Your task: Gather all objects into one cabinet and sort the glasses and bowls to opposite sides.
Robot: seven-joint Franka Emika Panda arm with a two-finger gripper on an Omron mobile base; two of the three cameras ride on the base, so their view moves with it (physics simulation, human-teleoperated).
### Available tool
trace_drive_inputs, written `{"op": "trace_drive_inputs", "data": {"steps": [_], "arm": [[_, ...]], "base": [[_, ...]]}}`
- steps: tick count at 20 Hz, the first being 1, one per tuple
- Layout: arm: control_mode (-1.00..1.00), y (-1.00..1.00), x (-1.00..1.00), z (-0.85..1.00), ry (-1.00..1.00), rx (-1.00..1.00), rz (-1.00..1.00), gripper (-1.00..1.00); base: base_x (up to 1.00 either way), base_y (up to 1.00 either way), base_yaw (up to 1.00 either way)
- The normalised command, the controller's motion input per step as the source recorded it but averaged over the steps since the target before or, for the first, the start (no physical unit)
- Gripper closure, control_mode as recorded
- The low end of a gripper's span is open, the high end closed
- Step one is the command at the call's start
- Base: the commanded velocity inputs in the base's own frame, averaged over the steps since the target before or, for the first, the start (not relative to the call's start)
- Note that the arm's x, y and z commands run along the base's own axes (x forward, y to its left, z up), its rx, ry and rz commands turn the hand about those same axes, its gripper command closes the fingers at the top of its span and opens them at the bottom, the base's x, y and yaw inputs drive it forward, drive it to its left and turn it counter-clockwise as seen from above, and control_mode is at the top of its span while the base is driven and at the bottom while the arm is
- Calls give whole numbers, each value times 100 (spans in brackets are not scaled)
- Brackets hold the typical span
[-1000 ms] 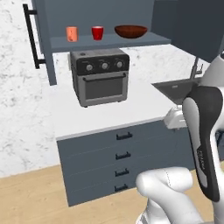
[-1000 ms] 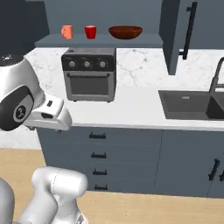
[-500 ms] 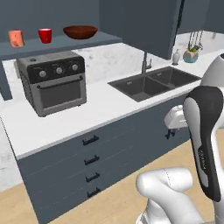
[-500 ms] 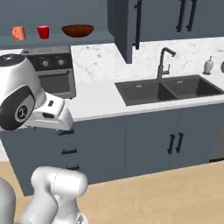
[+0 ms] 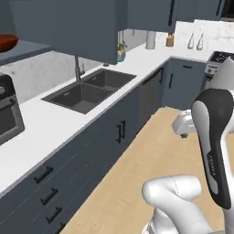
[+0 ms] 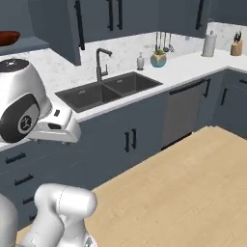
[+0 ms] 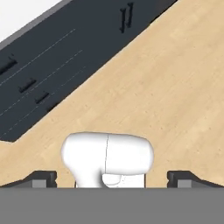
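My view has swung right since before: sink (image 5: 84, 93) now centre, brown bowl (image 5: 6, 42) on cabinet shelf (image 6: 21, 46) at far left. Hand (image 7: 112, 178) spread wide, holding nothing, over floor (image 7: 175, 87).

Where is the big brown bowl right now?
The brown bowl sits up on the open cabinet shelf at the far left edge of both base views, left of the sink and its tap.
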Motion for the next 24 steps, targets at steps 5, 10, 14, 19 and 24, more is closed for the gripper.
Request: {"op": "trace_drive_inputs", "data": {"steps": [5, 10, 14, 19, 24], "arm": [[100, 0, 0, 0, 0, 0, 0, -100], [100, 0, 0, 0, 0, 0, 0, -100], [100, 0, 0, 0, 0, 0, 0, -100], [100, 0, 0, 0, 0, 0, 0, -100], [100, 0, 0, 0, 0, 0, 0, -100]], "base": [[53, -28, -62], [72, -29, -56], [82, -19, -53], [96, -14, -47], [100, -13, -37]]}}
